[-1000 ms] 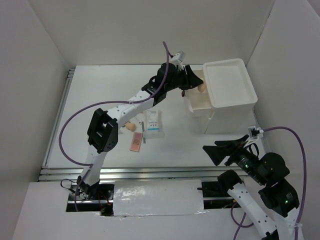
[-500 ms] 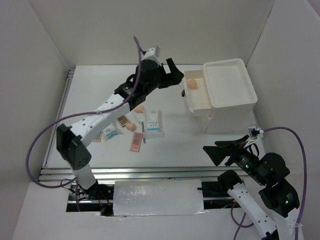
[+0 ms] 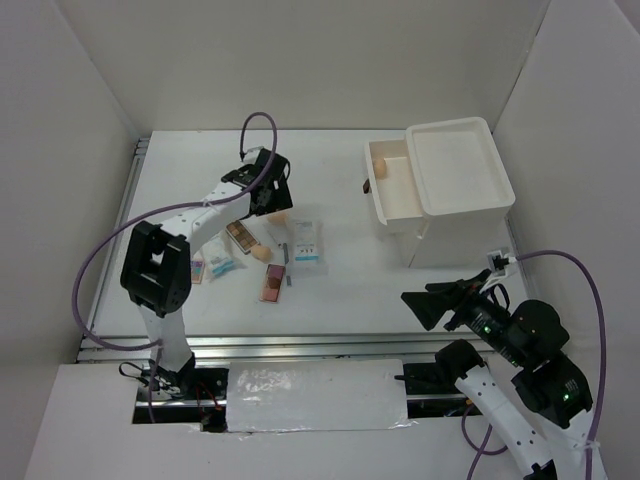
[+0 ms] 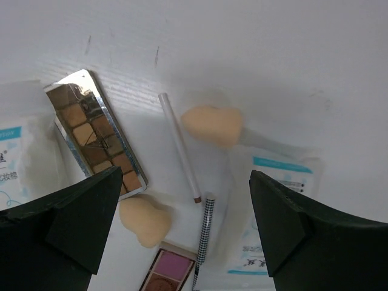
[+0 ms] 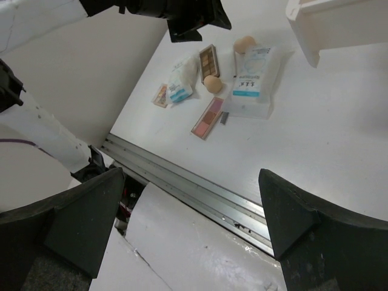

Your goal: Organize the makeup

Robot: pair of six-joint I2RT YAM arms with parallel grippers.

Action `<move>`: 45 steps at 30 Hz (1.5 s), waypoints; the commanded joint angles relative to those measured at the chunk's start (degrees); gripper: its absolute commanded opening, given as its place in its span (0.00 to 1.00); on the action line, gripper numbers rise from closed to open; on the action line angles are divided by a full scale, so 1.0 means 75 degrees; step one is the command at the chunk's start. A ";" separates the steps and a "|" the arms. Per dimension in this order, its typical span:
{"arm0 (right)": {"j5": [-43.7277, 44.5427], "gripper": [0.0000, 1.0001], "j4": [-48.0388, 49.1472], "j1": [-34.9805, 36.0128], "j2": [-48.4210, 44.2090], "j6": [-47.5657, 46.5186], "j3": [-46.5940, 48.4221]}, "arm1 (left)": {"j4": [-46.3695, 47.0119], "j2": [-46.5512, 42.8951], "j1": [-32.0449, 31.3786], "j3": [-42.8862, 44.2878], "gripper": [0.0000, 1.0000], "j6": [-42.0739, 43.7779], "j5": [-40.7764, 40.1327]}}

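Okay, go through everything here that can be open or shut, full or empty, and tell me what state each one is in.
drawer: pulled open, one sponge inside
left gripper: open, empty
right gripper: open, empty
brown palette: face up, pans showing; whether a clear lid covers them, cannot tell
loose sponges: lying outside the drawer

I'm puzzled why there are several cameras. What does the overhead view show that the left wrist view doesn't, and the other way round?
Only the overhead view shows the big white drawer box, with a beige egg-shaped sponge in its open drawer. Only the left wrist view clearly resolves the thin white stick and the separate shades in the brown rectangular palette. Both show that palette, the flat pink palette and a white-and-blue packet lying on the white table.
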 commanded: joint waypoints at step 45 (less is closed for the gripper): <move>-0.0044 1.00 0.0414 -0.0023 0.0175 -0.0066 -0.0369 | 0.3120 -0.1662 0.0200 -0.1239 0.03 0.0467 0.2337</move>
